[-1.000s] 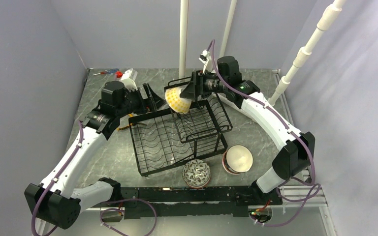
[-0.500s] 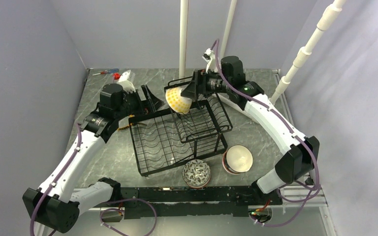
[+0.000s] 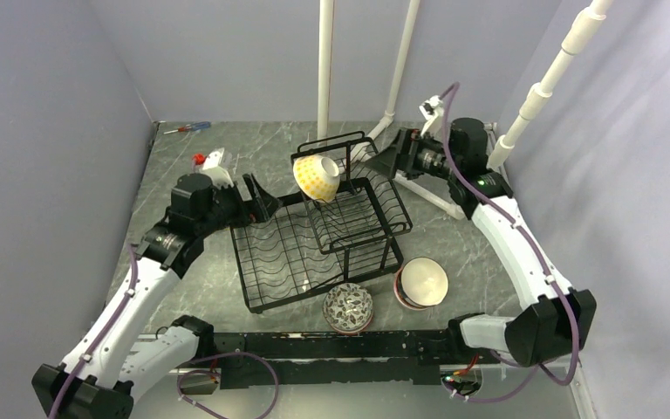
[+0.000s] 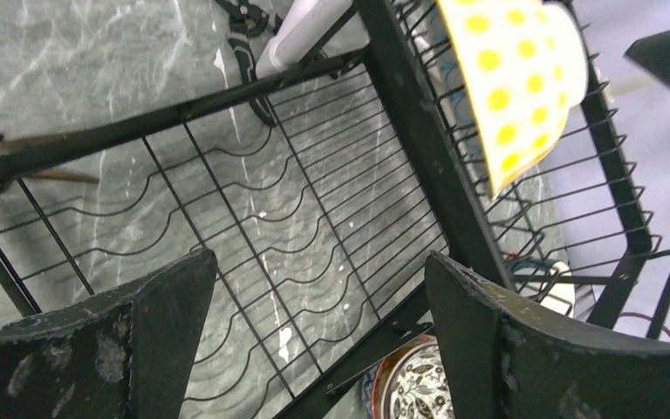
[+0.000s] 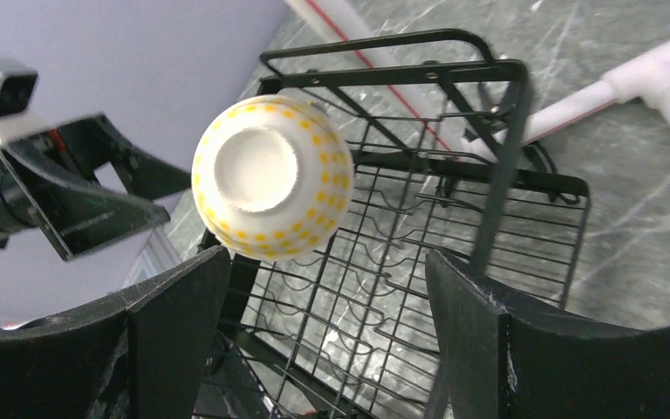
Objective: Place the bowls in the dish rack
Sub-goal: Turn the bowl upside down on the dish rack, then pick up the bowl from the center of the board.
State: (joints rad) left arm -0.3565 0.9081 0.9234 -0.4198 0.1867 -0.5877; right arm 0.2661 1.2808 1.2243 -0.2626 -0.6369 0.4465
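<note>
The black wire dish rack (image 3: 288, 253) stands mid-table with its slanted upper basket (image 3: 358, 205). A yellow dotted bowl (image 3: 316, 175) rests tilted on the upper basket's far left edge, foot toward the right gripper; it shows in the left wrist view (image 4: 515, 78) and the right wrist view (image 5: 270, 179). A patterned bowl (image 3: 348, 307) and a stack with a white bowl on top (image 3: 422, 282) sit in front of the rack. My left gripper (image 3: 257, 194) is open and empty at the rack's left far corner. My right gripper (image 3: 391, 157) is open and empty, right of the bowl.
White pipes (image 3: 324, 65) rise behind the rack, and another lies on the table (image 3: 423, 194). A screwdriver (image 3: 188, 128) and a small red-white item (image 3: 209, 159) lie at the far left. Walls close in on both sides.
My right gripper has let go of the yellow dotted bowl and drawn back to the right. The bowl stays on the upper basket. My left arm has pulled back slightly toward the near left.
</note>
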